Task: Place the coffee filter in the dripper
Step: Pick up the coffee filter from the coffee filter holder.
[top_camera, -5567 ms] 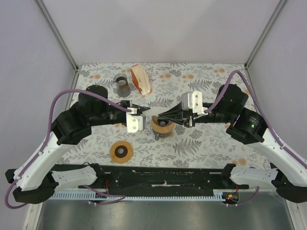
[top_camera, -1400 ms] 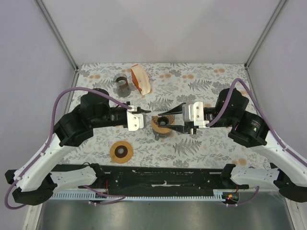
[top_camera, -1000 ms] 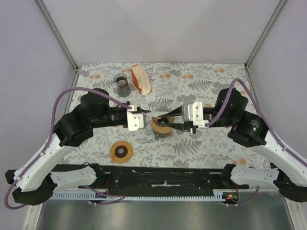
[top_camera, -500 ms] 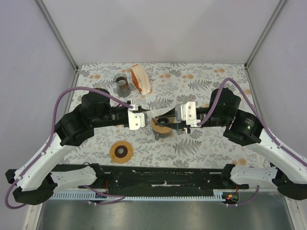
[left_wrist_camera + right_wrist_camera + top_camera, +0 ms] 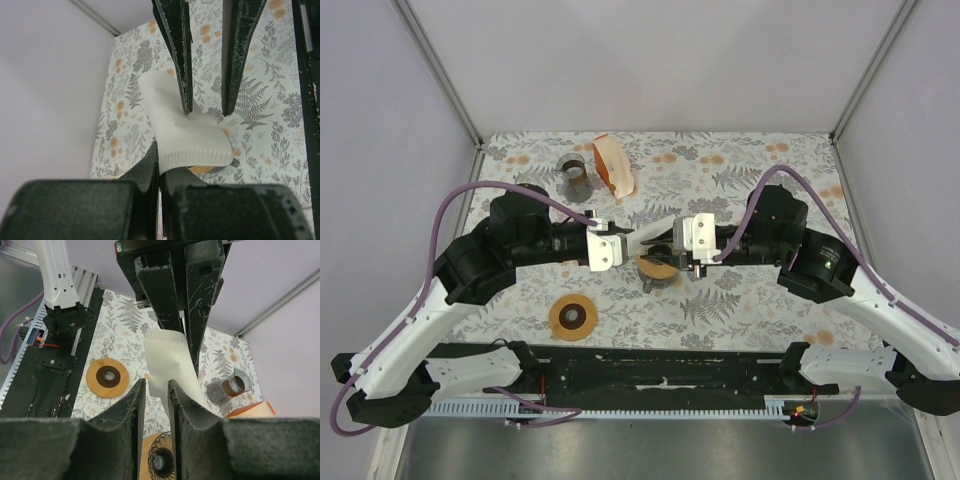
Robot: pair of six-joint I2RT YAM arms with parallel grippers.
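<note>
Well — left end effector (image 5: 159, 175) clenched on the coffee filter (image 5: 185, 135), right end effector (image 5: 156, 386) unclenched at its edge — careless prying could tear it.

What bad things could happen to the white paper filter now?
The left end effector pinches the coffee filter by just its crimped edge, so the thin paper might slip out or tear if tugged. The right end effector stands open at its far end; closing badly could crumple it. It's folded flat over the dripper, so it may land unopened.
</note>
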